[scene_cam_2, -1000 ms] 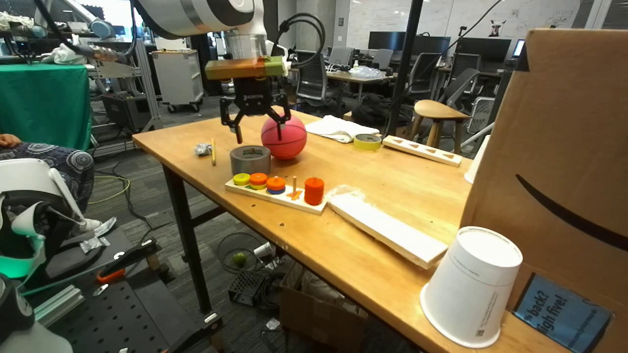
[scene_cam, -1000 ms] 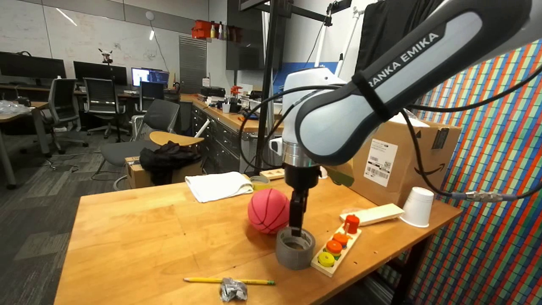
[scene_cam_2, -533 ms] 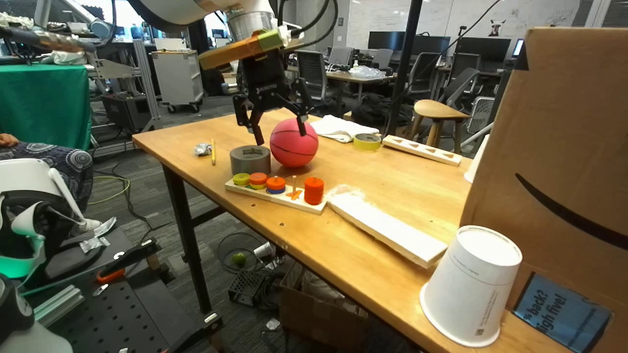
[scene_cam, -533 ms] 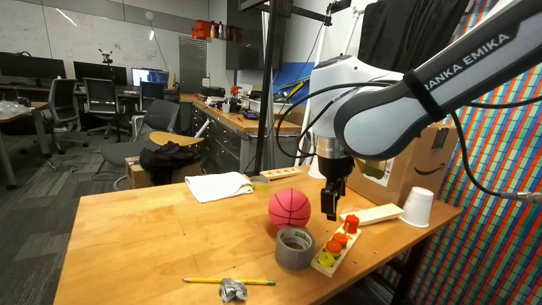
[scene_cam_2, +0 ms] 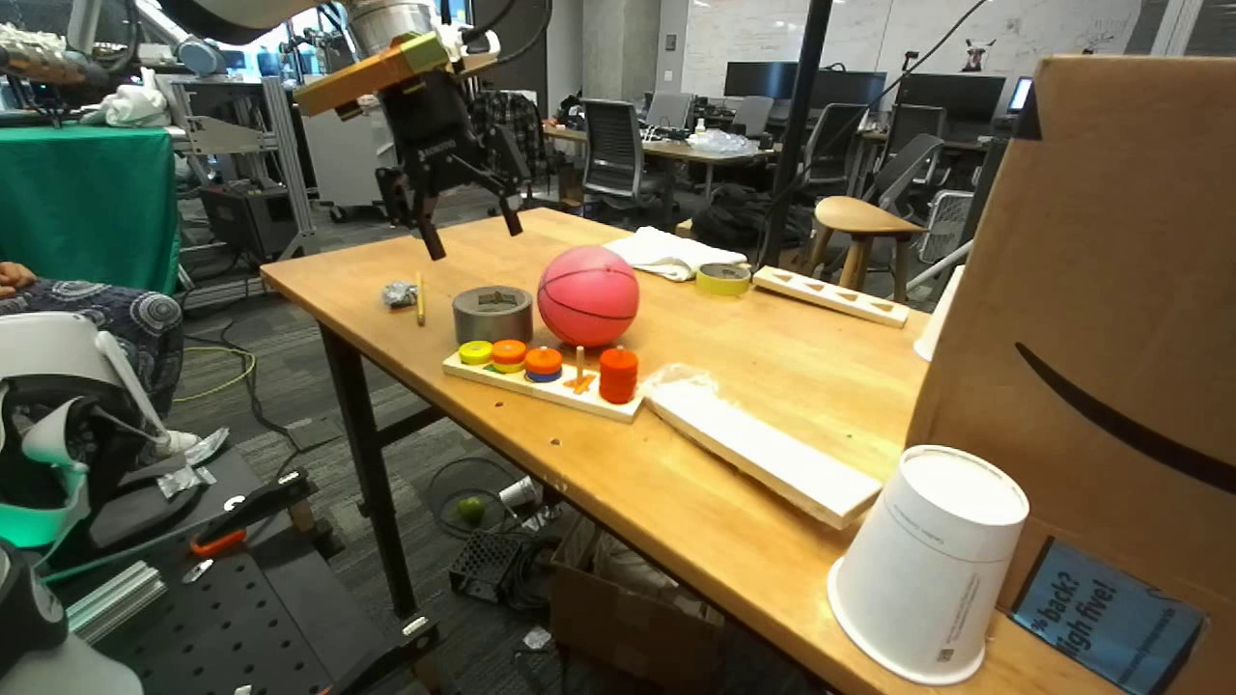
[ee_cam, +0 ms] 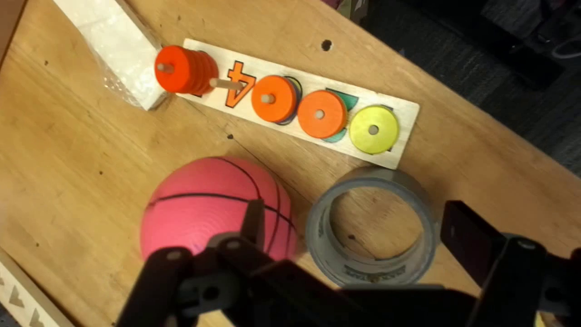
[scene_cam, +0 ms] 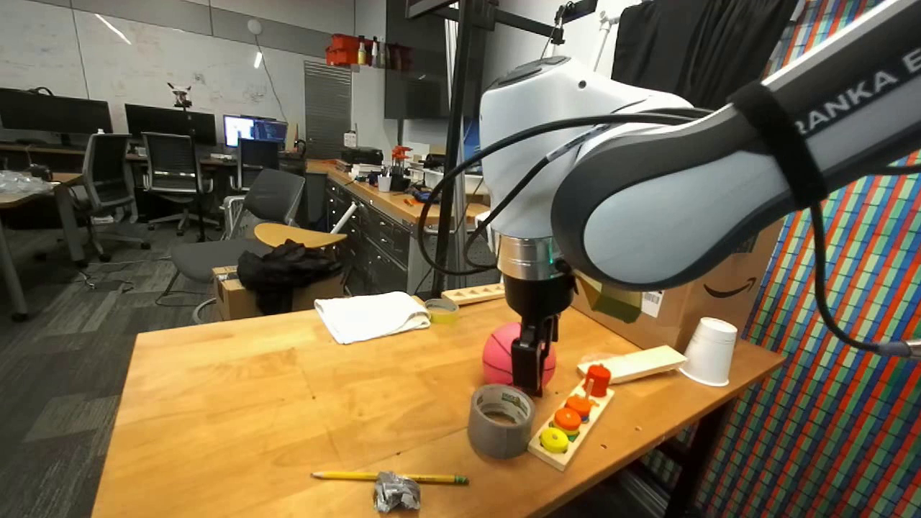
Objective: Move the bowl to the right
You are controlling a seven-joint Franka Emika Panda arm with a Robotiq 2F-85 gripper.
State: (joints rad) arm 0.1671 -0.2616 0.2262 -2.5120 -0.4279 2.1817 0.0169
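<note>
The ball, pinkish-red with thin dark curved lines, rests on the wooden table behind the grey tape roll (scene_cam: 496, 435). It shows whole in an exterior view (scene_cam_2: 589, 294), and lower left in the wrist view (ee_cam: 199, 218). My gripper (scene_cam_2: 473, 239) is open and empty, above the table and apart from the ball, to its left there. In an exterior view the gripper (scene_cam: 531, 388) hides part of the ball. In the wrist view the jaws (ee_cam: 354, 215) lie either side of the tape roll, and the left finger overlaps the ball.
A peg board with coloured discs (scene_cam_2: 555, 386) lies close to the ball and the tape roll. A pale wooden piece (scene_cam_2: 763, 444), a white cup (scene_cam_2: 927, 569) and a cardboard box (scene_cam_2: 1091, 290) follow. A pencil (scene_cam: 352, 475), crumpled foil (scene_cam: 396, 493) and white cloth (scene_cam: 370, 316) lie around.
The ball has moved to the right in both exterior views, and its lines show at a different angle. My gripper moved right, then back left away from the ball, staying open.
</note>
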